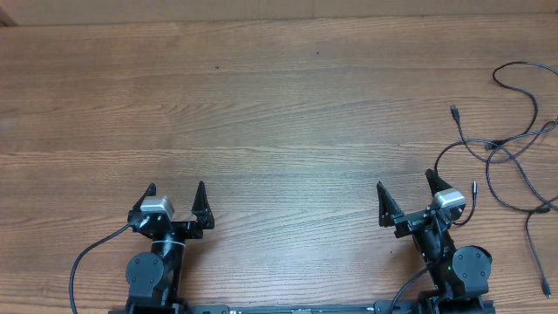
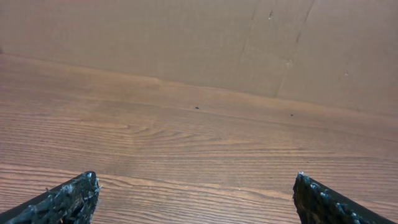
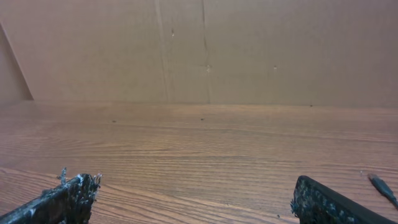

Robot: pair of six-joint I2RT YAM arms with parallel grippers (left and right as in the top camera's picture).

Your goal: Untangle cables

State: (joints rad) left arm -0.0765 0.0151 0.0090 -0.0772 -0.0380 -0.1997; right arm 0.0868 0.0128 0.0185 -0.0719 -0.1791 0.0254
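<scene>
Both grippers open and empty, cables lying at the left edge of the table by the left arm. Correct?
Not quite. The overhead view shows the cables at the right edge of the table, out past the right gripper, not on the left side. The rest holds: the left gripper and the right gripper are both open and empty.

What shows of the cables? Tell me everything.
The cables are thin, black, flexible cords, rubbery-looking, with small plugs at their ends. They lie flat on the wooden table at its right side, in loose loops crossing one another, some running out of the overhead view. One plug shows in the right wrist view. Only the table touches them; the open right gripper is near but apart.
</scene>
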